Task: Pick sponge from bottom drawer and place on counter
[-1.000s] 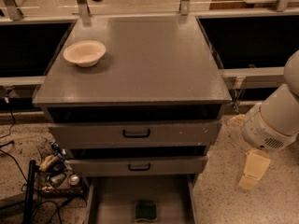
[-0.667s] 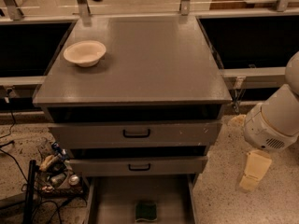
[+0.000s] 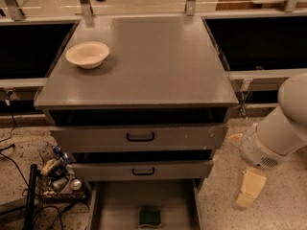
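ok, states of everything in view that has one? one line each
bottom drawer: pulled open.
sponge: lying in the bottom drawer, green face up, ungrasped.
top drawer: appears slightly ajar.
middle drawer: appears slightly ajar.
counter: no sponge on it yet.
bowl: upright on the counter, back left.
gripper: low, right of the bottom drawer, clear of the sponge.

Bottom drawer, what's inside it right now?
Only the sponge, green face up, lies on the bottom drawer floor. Its rear is hidden under the upper drawers. The gripper hangs outside, at picture right.
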Motion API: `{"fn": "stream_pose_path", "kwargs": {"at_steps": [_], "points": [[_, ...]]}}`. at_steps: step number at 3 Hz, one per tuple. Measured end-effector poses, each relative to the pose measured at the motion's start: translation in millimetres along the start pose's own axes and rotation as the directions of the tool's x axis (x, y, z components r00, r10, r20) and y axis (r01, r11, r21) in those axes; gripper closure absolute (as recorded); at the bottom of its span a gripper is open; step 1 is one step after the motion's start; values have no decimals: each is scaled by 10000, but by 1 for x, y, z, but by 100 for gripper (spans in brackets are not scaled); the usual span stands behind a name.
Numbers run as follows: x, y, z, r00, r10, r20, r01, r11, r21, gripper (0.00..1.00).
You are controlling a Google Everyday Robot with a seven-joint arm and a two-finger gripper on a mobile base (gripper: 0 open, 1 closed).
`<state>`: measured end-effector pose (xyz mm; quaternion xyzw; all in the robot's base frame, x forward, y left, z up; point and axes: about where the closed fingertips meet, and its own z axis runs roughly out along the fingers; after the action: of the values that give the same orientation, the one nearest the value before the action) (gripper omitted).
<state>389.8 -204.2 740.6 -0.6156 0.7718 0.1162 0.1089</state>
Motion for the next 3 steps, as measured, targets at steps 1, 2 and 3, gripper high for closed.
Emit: {"fn": "stream_pose_path", "kwargs": {"at_steps": [1, 2, 3], "points": [[0, 6, 29, 9997, -117, 202, 127, 9986, -513, 0], [0, 11, 55, 9993, -251, 284, 280, 9937, -1087, 0], [0, 11, 57, 9993, -250, 290, 281, 9932, -1129, 0]]}}
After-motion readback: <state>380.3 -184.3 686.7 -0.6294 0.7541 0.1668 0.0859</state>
